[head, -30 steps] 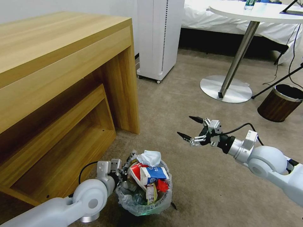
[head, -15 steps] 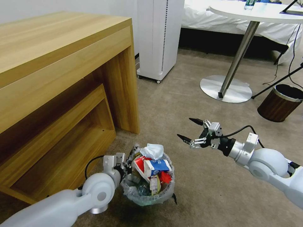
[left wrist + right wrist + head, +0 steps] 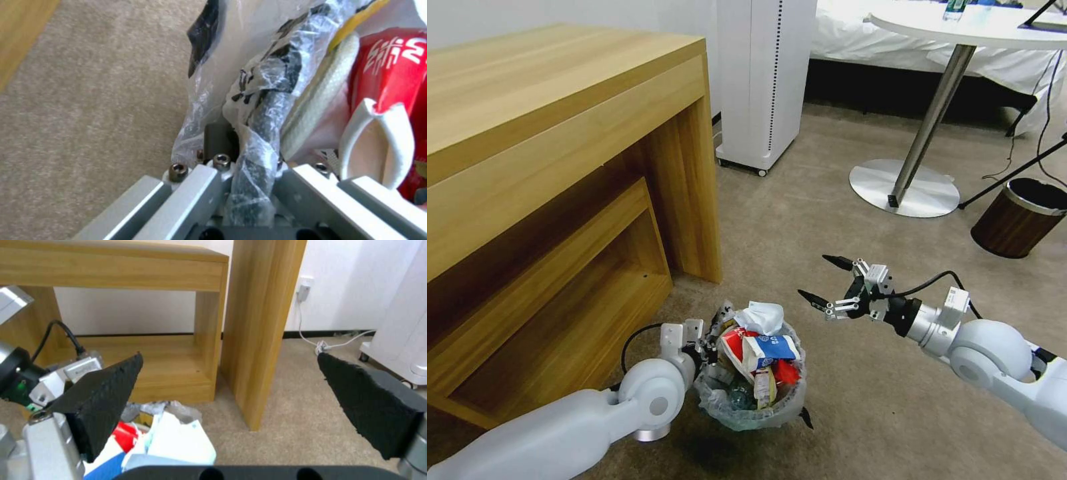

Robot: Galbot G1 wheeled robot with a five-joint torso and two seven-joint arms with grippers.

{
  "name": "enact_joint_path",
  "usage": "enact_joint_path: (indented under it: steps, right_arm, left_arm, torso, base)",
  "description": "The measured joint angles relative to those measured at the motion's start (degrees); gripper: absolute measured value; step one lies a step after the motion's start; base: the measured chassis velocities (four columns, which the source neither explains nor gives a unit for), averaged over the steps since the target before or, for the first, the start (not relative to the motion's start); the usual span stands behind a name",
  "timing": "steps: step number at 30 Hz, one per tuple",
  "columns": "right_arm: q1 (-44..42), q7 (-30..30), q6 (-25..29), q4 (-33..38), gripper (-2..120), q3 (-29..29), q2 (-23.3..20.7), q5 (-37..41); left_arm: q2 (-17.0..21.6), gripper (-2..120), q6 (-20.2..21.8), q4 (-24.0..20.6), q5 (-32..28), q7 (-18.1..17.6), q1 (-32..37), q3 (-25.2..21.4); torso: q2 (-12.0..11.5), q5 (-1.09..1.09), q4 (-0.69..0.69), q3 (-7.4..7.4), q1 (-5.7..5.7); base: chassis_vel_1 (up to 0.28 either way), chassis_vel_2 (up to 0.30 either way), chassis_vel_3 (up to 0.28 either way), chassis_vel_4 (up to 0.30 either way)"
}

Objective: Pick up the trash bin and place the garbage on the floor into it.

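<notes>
Plastic bag, crinkly and clear, wraps the rim of the trash bin (image 3: 752,380); the left gripper (image 3: 702,348) pinches that rim and bag tight, which you can see up close in the left wrist view, where the rim (image 3: 267,110) runs between its jaws. Compared with a second ago, the bin and the left gripper have slid forward and to the right, nearer the right arm, while the desk and table stayed put, so the arm is carrying the bin along. The right gripper (image 3: 827,283) has dropped a little and now hangs just past the bin's top, spread wide with nothing in it.

I think the job is nearly done; the garbage (image 3: 760,350) is piled high inside the bin, with a red wrapper, a blue-white carton and crumpled white paper sticking up, and the floor (image 3: 800,220) near it looks bare. The heap is so tall that a quick jerk could tip a piece out.

It is a beige short carpet. A wooden desk (image 3: 560,167) stands on the left; a white cabinet (image 3: 764,80) is behind; a round table (image 3: 934,100) and a brown bin (image 3: 1017,217) sit well apart on the right.
</notes>
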Motion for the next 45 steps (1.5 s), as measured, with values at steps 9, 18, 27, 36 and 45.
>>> enact_joint_path:
  steps: [9, 18, 27, 36, 45]
  right_arm:
    - [-0.44, -0.28, 0.15, -0.62, 100, 0.16, 0.41, -0.51]
    - [-1.44, -1.68, 0.80, -1.36, 100, 0.46, 1.49, -1.38]
    - [-3.97, -1.73, 0.98, -1.23, 100, 2.09, 1.29, -2.12]
    - [-10.90, -1.77, 0.98, 0.56, 100, 9.85, 0.02, -2.34]
    - [-12.59, -2.87, 1.85, -2.45, 100, 15.00, 2.43, -1.70]
  left_arm:
    - [-1.07, 7, -0.69, 0.65, 1.23, 0.01, 0.02, 0.49]
    - [-1.40, 42, -1.88, 0.42, 2.10, -1.24, 0.57, 0.96]
    - [0.42, 73, -2.89, -0.86, 2.14, -1.58, 0.95, -0.79]
    - [6.78, 99, -2.33, -5.48, 4.37, 0.11, 6.68, -8.40]
    - [14.76, 100, -2.57, -10.93, 19.68, 3.55, 35.57, -36.06]
  torso:
    - [0.00, 0.00, 0.00, 0.00, 0.00]
    - [0.00, 0.00, 0.01, 0.00, 0.00]
    - [0.00, -0.01, 0.00, 0.00, 0.00]
    - [0.00, -0.02, -0.01, -0.01, 0.00]
    - [0.01, -0.01, 0.04, -0.01, -0.01]
  base:
    - [0.000, 0.000, 0.000, 0.000]
    - [0.000, 0.000, 0.000, 0.000]
    - [0.000, 0.000, 0.000, 0.000]
    - [0.000, 0.000, 0.000, 0.000]
    - [0.000, 0.000, 0.000, 0.000]
